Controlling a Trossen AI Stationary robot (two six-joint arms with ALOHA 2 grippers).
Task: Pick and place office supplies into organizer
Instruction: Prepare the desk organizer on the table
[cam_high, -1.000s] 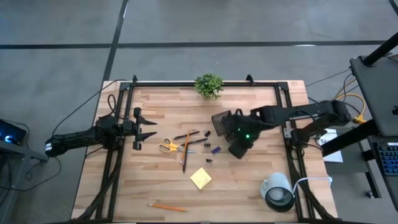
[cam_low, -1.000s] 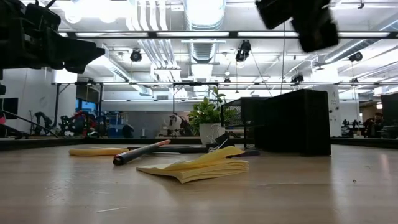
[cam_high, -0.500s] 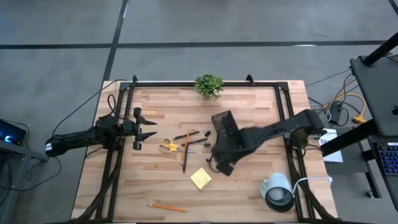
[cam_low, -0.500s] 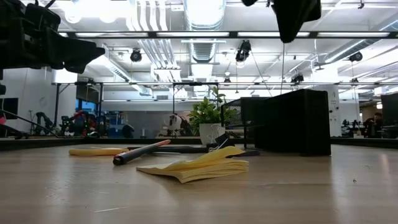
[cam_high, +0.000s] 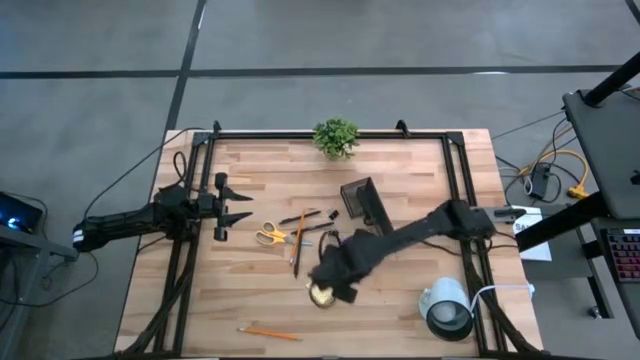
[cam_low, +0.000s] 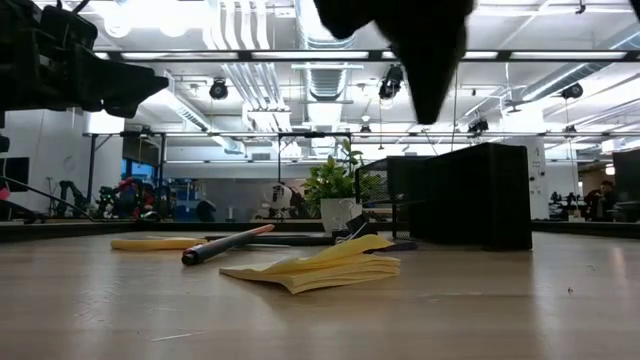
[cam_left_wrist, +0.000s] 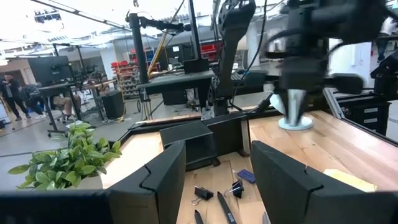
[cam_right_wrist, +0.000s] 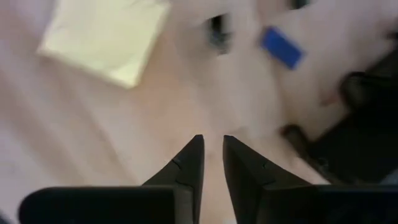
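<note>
Right end effector (cam_right_wrist: 212, 160) hangs over bare wood in the middle of the tabletop (cam_high: 400, 320), its 2 dark wedge-shaped fingers (cam_right_wrist: 189, 163) nearly together with only a thin slit between them and nothing held. In the right wrist view the sticky-note pad (cam_right_wrist: 106, 37) lies just ahead and off to 1 side of the fingertips, not between them; from above, the right arm covers most of that pad, so only a sliver of yellow shows at the end effector (cam_high: 330, 283). My judgement is that the pad is the nearest item, and the coming move turns on shifting across to it and widening the slit, since the pad lies flat. It is a square stack of thin paper, its top sheets curling up at 1 edge in the low view (cam_low: 320, 268), soft and likely to flex or fan if pinched at a corner.

Beyond the pad, toward the left edge, the yellow-handled scissors (cam_high: 269, 236), an orange pencil (cam_high: 298, 243) and thin dark pens (cam_high: 300, 217) lie close together; the pencil's long axis runs roughly from the far edge toward the near edge. 1 more orange pencil (cam_high: 268, 332) lies alone near the near edge. The organizer (cam_high: 360, 198), a black wire-mesh box, stands just behind the right arm toward the far edge, with a small blue bit (cam_right_wrist: 281, 48) near it.

Left end effector (cam_high: 238, 208) waits at the left edge, fingers spread apart and empty, farther from the pad than the right one.
</note>
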